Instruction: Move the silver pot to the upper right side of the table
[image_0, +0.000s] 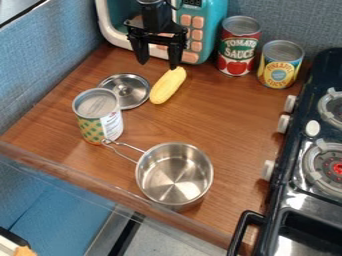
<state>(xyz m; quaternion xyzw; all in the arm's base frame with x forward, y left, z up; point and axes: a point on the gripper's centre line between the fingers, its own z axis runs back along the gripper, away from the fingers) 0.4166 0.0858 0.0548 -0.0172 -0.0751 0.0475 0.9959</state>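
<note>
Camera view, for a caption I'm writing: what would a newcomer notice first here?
Probably the shiny silver pot near the front edge of the wooden table. Next, the bright yellow corn farther back, close to the open black gripper, and the teal microwave behind them.

A fixed camera looked down at a steep slant from above the near edge of the bench (234, 115), which ran from the left side to the lower right of the frame. It faced the wall (300, 20) at the top, close enough that the stove (304, 132) was cut off at the right.
</note>
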